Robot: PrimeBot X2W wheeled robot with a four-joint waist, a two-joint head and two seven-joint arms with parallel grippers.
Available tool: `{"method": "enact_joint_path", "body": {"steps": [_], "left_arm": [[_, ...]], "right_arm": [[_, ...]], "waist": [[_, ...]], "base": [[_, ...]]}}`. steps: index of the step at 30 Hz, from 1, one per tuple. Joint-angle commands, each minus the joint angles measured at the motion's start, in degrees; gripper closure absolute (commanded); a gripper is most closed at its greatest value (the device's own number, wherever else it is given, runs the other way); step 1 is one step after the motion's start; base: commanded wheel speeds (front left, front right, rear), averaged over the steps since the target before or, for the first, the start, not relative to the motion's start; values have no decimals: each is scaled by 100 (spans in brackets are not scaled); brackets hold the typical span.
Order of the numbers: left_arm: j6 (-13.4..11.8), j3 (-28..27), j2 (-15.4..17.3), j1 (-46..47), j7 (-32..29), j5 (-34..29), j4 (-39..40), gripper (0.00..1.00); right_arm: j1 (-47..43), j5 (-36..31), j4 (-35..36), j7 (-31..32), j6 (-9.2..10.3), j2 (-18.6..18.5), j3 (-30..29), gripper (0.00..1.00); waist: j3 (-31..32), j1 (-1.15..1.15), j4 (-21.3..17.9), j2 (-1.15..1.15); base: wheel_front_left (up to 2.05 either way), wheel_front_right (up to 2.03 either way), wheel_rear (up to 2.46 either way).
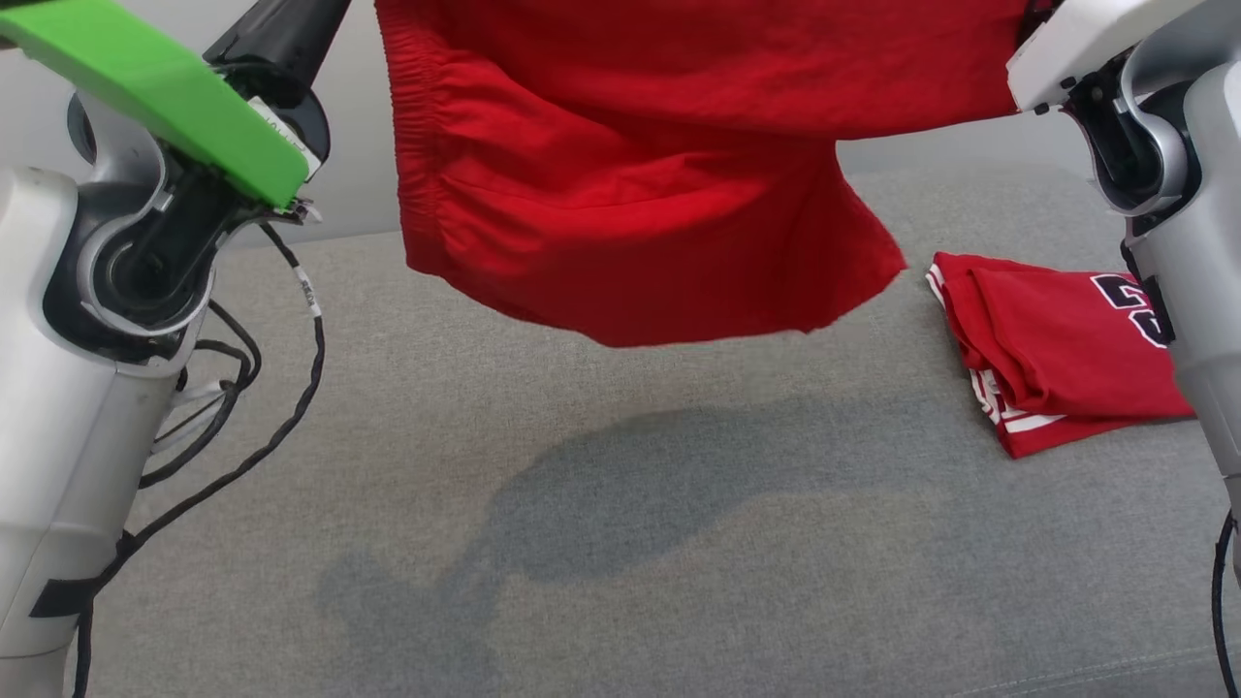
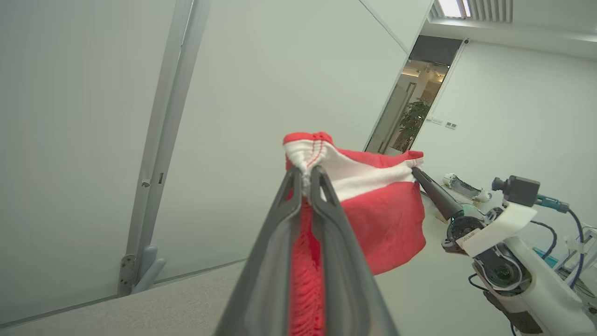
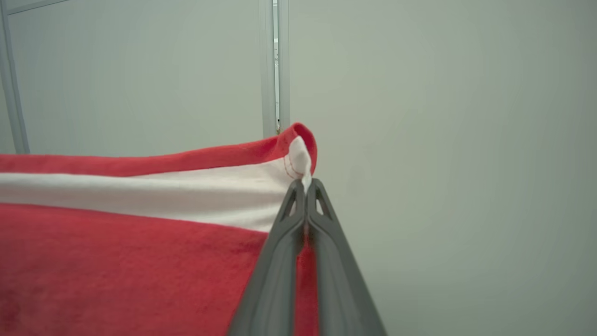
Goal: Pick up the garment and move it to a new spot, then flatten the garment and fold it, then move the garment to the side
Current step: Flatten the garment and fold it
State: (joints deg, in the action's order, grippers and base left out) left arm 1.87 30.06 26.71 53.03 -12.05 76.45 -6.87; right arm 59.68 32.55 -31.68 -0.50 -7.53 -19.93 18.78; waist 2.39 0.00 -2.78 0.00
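Red garment (image 1: 630, 194), likely soft, light and limp, hangs between left gripper (image 2: 305, 173) and right gripper (image 3: 305, 185), each pinched shut on a white-striped corner, the surest hold.

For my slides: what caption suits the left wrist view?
Left end effector and right end effector hold red garment stretched aloft.

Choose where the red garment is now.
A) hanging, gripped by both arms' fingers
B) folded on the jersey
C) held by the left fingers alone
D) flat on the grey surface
A: the red garment hangs above the grey surface, pinched by the left fingers and the right fingers.
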Motion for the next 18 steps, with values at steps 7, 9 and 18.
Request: {"method": "enact_joint_path", "body": {"steps": [7, 9, 18], "left_arm": [[119, 154, -22, 546, -306, -63, -714, 100], [294, 237, -12, 747, -185, -290, -936, 100], [571, 1022, 334, 2126, 1814, -1818, -994, 100]], "right_arm": [[404, -296, -309, 469, 9, 382, -144, 100], [596, -508, -531, 379, 8, 540, -212, 100], [1931, -2398, -1283, -1169, 9, 1322, -1015, 100]], "waist": [[-631, 0, -21, 0], [-930, 0, 5, 0], [-2655, 0, 158, 0]], "base": [[0, 0, 0], [0, 0, 0], [0, 0, 0]]}}
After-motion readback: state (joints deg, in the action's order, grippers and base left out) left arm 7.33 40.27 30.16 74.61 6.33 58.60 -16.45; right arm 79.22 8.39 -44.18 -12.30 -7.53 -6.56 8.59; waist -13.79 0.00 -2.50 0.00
